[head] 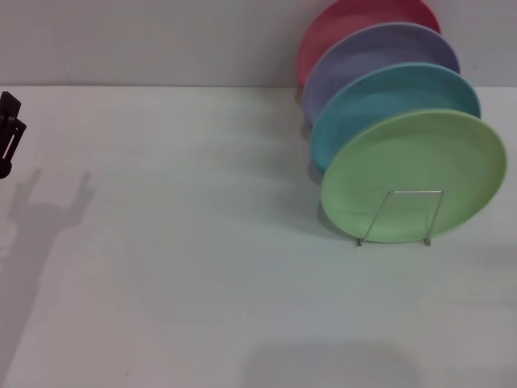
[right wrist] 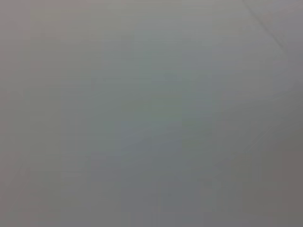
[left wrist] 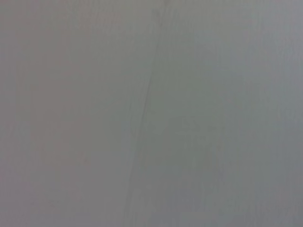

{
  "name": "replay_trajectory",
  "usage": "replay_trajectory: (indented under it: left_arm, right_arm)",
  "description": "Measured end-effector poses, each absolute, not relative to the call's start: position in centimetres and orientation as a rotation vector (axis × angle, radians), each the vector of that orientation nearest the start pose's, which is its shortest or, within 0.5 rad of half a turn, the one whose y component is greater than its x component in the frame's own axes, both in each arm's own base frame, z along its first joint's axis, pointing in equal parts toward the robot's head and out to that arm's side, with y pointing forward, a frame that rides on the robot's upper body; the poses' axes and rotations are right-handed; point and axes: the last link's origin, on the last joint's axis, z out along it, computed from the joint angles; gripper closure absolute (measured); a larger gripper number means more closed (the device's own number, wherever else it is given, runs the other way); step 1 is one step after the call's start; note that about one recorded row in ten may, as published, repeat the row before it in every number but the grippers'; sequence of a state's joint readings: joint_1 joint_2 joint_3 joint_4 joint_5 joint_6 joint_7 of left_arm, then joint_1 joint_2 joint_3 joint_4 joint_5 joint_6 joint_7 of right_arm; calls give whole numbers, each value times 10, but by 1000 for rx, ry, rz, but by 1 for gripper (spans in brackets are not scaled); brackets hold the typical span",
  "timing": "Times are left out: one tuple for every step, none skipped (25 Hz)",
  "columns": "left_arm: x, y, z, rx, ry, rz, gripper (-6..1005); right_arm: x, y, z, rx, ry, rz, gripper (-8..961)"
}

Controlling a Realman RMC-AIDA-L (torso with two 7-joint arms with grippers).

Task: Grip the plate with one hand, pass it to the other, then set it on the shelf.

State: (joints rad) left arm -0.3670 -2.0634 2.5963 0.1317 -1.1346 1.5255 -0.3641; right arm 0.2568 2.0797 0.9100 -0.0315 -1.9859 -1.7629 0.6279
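Green plate (head: 412, 174) already upright in wire shelf (head: 396, 217), front of the row. Nothing left, apparently. Left gripper (head: 8, 133) above table; it's open. Right gripper unseen.

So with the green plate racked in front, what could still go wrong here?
The green plate stands on edge at the very front of the shelf, held by one thin wire loop; a nudge might tip it forward. It overlaps the blue plate, so disturbing one may shift the row. The left end effector is held above the table.
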Motion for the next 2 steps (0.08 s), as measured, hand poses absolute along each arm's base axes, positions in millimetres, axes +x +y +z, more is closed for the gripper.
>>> replay_trajectory:
  left_arm:
    - [-320, 292, 15, -1476, -495, -1043, 167]
    - [-320, 292, 15, -1472, -491, -1040, 167]
  right_arm:
    - [375, 224, 87, -1011, 502, 1131, 324]
    - [376, 226, 86, -1011, 509, 1124, 324]
